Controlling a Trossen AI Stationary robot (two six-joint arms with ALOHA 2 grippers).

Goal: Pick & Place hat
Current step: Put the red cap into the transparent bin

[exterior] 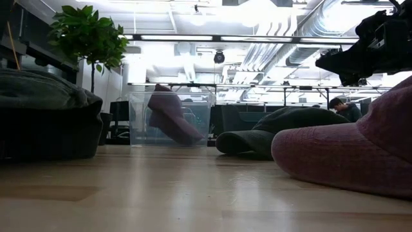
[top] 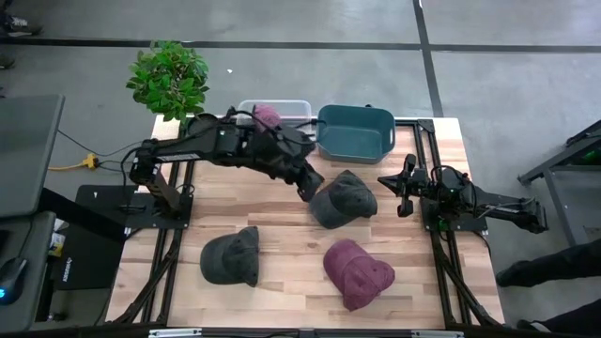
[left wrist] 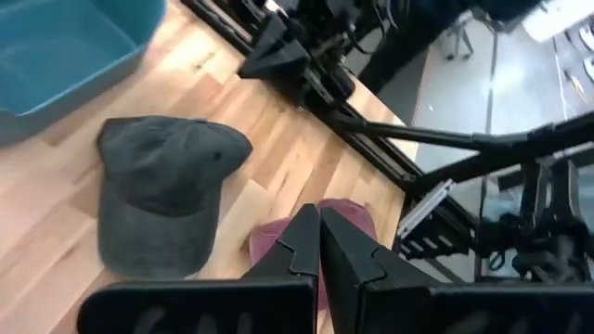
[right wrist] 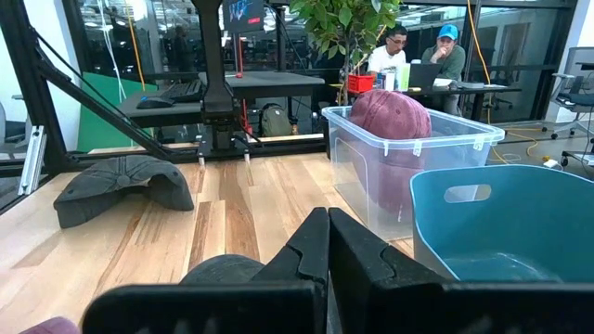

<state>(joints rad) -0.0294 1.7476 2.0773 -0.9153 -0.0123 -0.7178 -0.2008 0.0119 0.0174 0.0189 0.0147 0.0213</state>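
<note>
So the wooden table [top: 282,225] has three caps lying loose on it, plus a fourth one already sitting in a bin. The maroon cap [top: 268,116] is inside the clear plastic bin [top: 299,106] at the far edge of the table, leaning against the wall of it. You can see it poking above the rim in the right wrist view [right wrist: 390,113]. Right beside that bin is a teal bin [top: 355,131], nothing visible in it.

Out on the table, a dark grey cap [top: 343,198] sits near the middle, just in front of the teal bin. Another dark grey cap [top: 232,256] is toward the near left, and a second maroon cap [top: 358,272] is at the near right, well apart from the bins.

The left gripper [top: 304,191] reaches in from the left side and hovers just beside the middle grey cap, at its left edge. Its fingers [left wrist: 302,243] are pressed together with nothing between them, and from its own camera the grey cap [left wrist: 167,195] lies below it, apart from the tips.

The right gripper [top: 406,192] is parked over by the right edge of the table, fingers [right wrist: 311,246] closed too, holding nothing.

There's a potted plant [top: 169,78] off the far left corner, and people [right wrist: 422,56] sitting at a desk way back in the room.
</note>
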